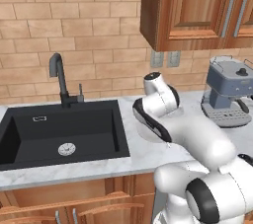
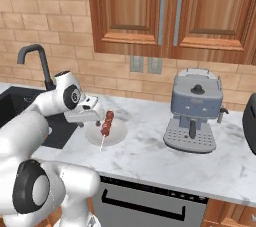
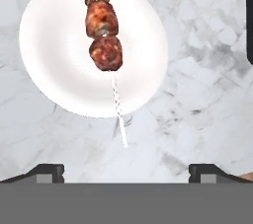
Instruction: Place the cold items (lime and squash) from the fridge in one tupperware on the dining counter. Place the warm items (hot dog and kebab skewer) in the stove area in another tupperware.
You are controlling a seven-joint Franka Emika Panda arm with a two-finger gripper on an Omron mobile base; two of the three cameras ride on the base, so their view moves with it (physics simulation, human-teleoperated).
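Note:
A kebab skewer [image 3: 101, 25] with several browned meat chunks lies on a round white plate [image 3: 54, 65] on the marble counter; its thin stick pokes past the plate's rim toward me. In the right base view the kebab skewer [image 2: 106, 122] rests on the plate [image 2: 118, 136] just right of the sink. My gripper [image 3: 127, 171] hangs above the counter near the stick's bare end, open, with nothing between its fingertips [image 3: 49, 171]. From the right base camera the gripper [image 2: 96, 119] sits just left of the meat.
A black sink [image 1: 59, 134] with a dark faucet [image 1: 58, 77] lies left of the plate. A blue-grey coffee machine [image 2: 194, 108] stands to the right. Wooden wall cabinets [image 2: 165, 11] hang overhead. A dark object [image 2: 250, 121] sits at the far right edge.

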